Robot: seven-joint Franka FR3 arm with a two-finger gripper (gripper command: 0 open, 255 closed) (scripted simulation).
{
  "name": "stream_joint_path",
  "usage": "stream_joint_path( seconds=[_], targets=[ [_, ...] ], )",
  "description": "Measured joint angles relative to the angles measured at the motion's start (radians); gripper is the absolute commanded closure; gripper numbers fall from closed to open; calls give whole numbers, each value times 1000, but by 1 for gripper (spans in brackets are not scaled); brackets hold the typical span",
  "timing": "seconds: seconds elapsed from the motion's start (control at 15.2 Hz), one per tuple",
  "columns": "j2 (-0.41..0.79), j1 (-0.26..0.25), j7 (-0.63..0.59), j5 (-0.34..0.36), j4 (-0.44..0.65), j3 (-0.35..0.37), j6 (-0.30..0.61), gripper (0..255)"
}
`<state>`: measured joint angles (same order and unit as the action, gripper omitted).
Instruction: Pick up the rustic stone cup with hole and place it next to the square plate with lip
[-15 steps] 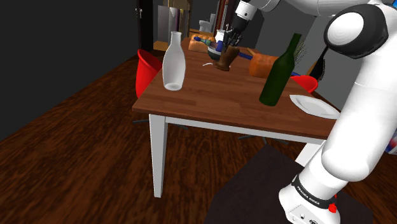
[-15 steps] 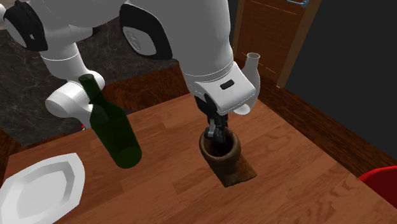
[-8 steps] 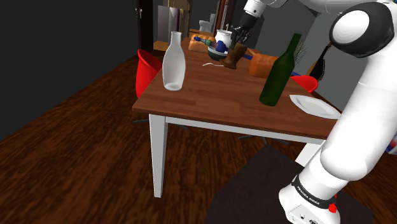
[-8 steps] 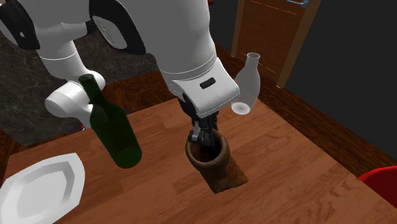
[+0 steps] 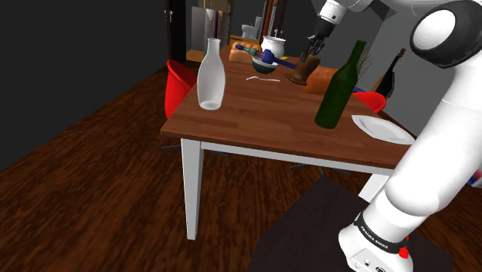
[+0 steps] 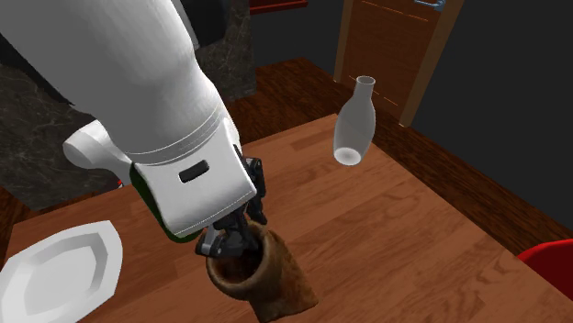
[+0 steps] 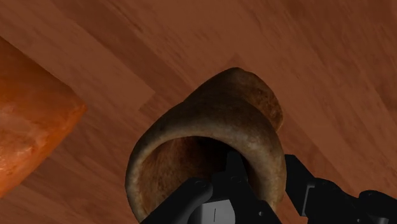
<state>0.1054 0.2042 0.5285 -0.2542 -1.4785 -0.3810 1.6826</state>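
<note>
A rough brown cup [image 5: 300, 72] hangs tilted just above the wooden table [image 5: 255, 116], near the orange loaf [image 5: 317, 80]. My gripper [image 5: 310, 54] is shut on the cup's rim. In the wrist view one black finger [image 7: 224, 186] is inside the cup [image 7: 216, 121] and the other is outside its wall, so the gripper [image 7: 267, 188] clamps the wall. The white square plate [image 5: 380, 127] lies at the table's corner on the shoulder view's right, past the green bottle [image 5: 340, 83]. In the second exterior view the gripper [image 6: 234, 243] holds the cup [image 6: 266, 275] to the right of the plate [image 6: 60, 271].
A clear glass bottle [image 5: 210, 76] stands near the table's left edge in the shoulder view, and it shows again as the clear bottle [image 6: 353, 133]. A white pot [image 5: 272, 46] and small items sit at the far end. Red chairs [image 5: 179, 81] flank the table.
The arm has carried the held cup to the shoulder view's right, from near the white pot toward the loaf and green bottle. In the second exterior view it moved left, closer to the plate.
</note>
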Motion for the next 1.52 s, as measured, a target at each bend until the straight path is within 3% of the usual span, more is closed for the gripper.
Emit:
stream_joint_path(
  seconds=[0.66,1.06,1.52],
  targets=[
    [6,140,241,-33,5,-108,-60,255],
    [84,245,384,-84,104,-169,-131,255],
    [227,413,547,-172,287,-218,-238,255]
  ],
)
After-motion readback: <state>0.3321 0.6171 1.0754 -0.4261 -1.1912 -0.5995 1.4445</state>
